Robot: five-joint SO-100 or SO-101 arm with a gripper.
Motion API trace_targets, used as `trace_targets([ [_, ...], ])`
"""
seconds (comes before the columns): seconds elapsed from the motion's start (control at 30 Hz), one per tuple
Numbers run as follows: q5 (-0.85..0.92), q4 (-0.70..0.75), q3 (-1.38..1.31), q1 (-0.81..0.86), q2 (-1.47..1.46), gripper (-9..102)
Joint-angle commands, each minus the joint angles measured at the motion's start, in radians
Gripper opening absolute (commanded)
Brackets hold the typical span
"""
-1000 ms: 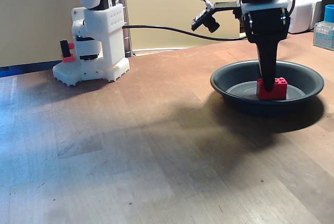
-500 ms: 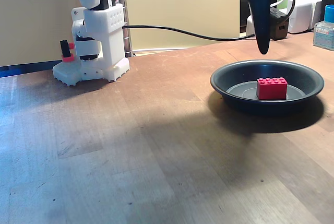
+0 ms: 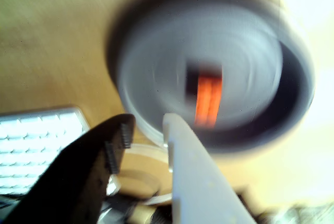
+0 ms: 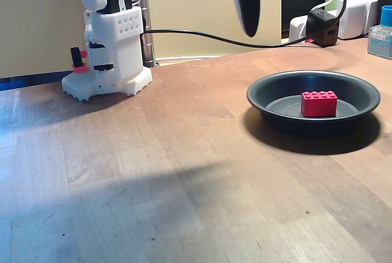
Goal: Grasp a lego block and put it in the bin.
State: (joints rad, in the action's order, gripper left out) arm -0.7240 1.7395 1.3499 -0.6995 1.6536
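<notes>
Your lego block (image 4: 319,103) lies flat on the floor of the bin (image 4: 263,95), studs up, at the right of the fixed view, so the drop looks done to me. The pincer (image 3: 146,125) hangs high above the table (image 4: 153,177), up and to the left of the bin; in the wrist view its dark and pale fingers stand slightly apart with nothing between them, and the block shows as an orange-red smear inside the bin beyond the tips. That view is badly blurred, so don't trust it for fine positioning. The main risk from here, I'd judge, is the black cable (image 4: 202,35) running behind the arm's white base (image 4: 110,54): a fast swing home could snag it. A low sweep to the right could also clip the bin's rim and shove it.
</notes>
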Motion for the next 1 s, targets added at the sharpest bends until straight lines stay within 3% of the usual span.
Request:
trace_targets([
  [0.0, 0.146, -0.008, 0.095, 0.092, 0.110, 0],
  [0.23, 0.518, -0.046, 0.316, 0.347, 0.279, 0],
  [0.37, 0.626, -0.146, 0.486, 0.437, 0.354, 0],
  [0.73, 0.652, -0.454, 0.939, 0.483, 0.578, 0],
  [0.97, 0.653, -0.515, 1.101, 0.499, 0.686, 0],
])
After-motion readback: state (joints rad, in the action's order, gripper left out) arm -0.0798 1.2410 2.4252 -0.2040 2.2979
